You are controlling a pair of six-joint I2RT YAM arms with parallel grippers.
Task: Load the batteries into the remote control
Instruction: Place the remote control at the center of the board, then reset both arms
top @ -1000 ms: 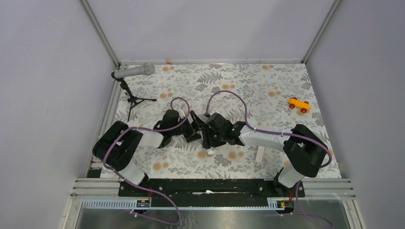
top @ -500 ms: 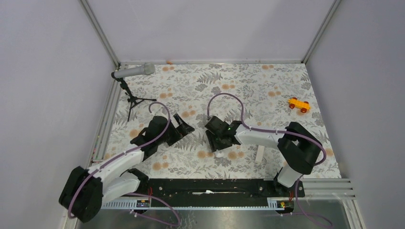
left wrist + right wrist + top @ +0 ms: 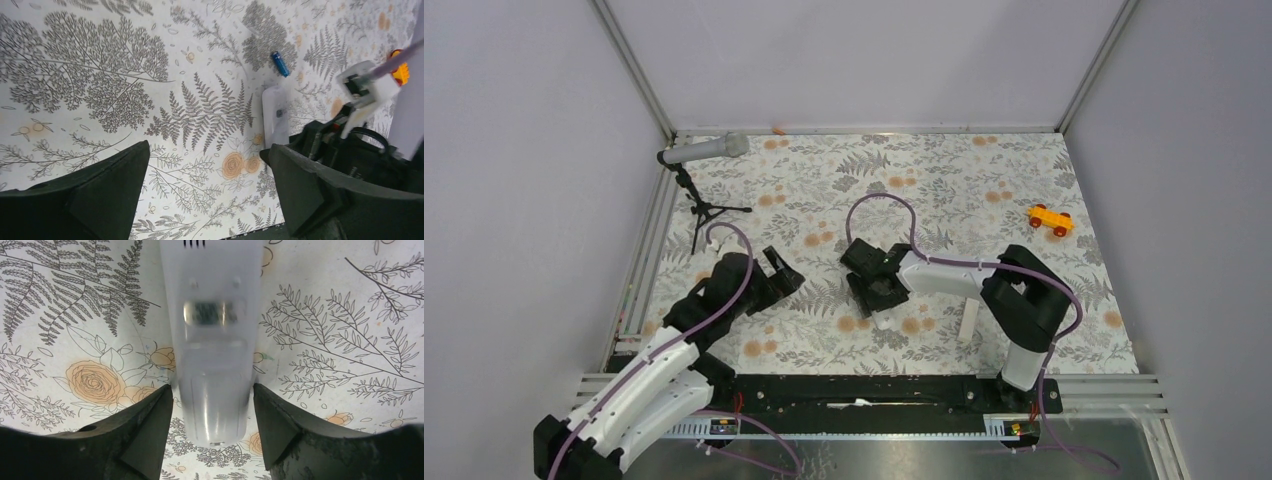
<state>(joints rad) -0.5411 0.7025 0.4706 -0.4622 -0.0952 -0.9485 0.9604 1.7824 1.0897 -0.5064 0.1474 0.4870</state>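
Note:
The white remote control [image 3: 215, 340] lies on the floral table cloth with a small dark window on its upper face. My right gripper [image 3: 212, 390] straddles its near end, and both fingertips sit just clear of its sides. In the top view the right gripper [image 3: 879, 290] covers most of the remote, whose white end [image 3: 886, 320] pokes out below. In the left wrist view the remote [image 3: 275, 112] lies beside the right gripper, with the blue battery [image 3: 280, 63] loose on the cloth beyond it. The orange-brown battery is not in view. My left gripper [image 3: 776, 272] is open and empty, left of the remote.
A thin white strip [image 3: 969, 322] lies right of the remote. An orange toy car [image 3: 1049, 220] sits at the far right. A microphone on a small tripod [image 3: 704, 152] stands at the back left. Metal rails edge the table.
My left arm has pulled back from the middle toward the near left, and its gripper has come away from the right gripper. My right gripper has shifted slightly, still over the remote.

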